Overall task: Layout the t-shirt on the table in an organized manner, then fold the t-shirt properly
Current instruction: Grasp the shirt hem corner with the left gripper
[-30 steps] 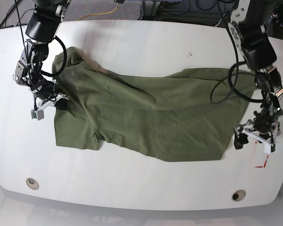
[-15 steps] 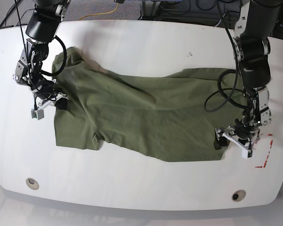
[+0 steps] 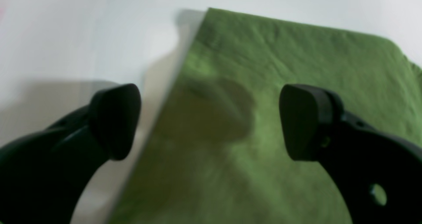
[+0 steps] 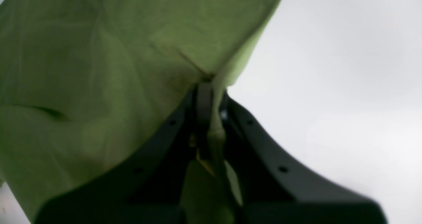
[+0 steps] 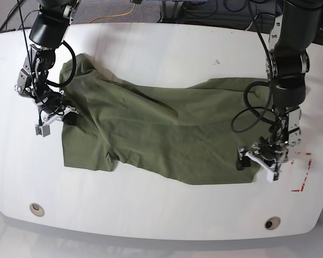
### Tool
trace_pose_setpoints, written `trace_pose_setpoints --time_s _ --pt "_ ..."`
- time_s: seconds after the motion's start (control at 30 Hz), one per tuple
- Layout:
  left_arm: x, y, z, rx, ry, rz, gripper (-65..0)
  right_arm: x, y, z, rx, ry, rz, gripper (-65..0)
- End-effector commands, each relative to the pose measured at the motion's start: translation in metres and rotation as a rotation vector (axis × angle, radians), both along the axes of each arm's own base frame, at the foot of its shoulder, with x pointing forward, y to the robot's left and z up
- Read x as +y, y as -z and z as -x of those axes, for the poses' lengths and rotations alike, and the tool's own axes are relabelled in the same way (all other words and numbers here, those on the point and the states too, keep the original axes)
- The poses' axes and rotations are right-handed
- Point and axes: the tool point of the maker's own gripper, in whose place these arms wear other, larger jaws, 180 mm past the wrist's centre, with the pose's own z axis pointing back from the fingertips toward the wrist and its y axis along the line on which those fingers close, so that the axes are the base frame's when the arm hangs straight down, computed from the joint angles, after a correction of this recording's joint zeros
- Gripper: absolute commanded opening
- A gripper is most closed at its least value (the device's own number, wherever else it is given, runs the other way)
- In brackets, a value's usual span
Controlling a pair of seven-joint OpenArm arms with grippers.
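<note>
Olive-green, wrinkled cotton t-shirt (image 5: 161, 134) lay spread across the glossy white table (image 5: 161, 48), its long axis running from one arm to the other. The left gripper (image 5: 256, 161) hung with jaws spread wide, straddling the cloth's near corner, one finger (image 3: 115, 120) over bare table and the other above fabric. The right gripper (image 5: 58, 110) was clamped on the opposite edge. For that corner, the left arm was plainly the nearer.

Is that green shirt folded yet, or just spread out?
Spread out, not folded: the t-shirt lies wrinkled in one layer across the table, with the right gripper pinching one edge.
</note>
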Motion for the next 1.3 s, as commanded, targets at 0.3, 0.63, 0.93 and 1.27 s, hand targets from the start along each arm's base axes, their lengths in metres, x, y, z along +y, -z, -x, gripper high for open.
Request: trace_pose_setpoints --time_s 0.3,0.63,0.93,1.27 --pt "-0.037 -0.006 -0.009 -0.012 0.079 0.013 0.0 -0.007 -0.021 -0.014 -0.072 0.003 0.012 -65.0" --pt "-0.037 -0.008 -0.01 -0.025 0.075 0.015 -15.6 -0.007 -0.021 -0.014 -0.072 0.003 0.012 -65.0" --pt "-0.011 -0.018 -0.023 -0.109 -0.071 -0.023 -59.9 -0.007 -0.021 -0.014 -0.072 0.003 0.012 -65.0" --pt "0.001 -0.025 -0.028 -0.139 -0.133 -0.049 -64.7 -0.009 -0.028 -0.02 -0.09 0.005 0.02 -65.0"
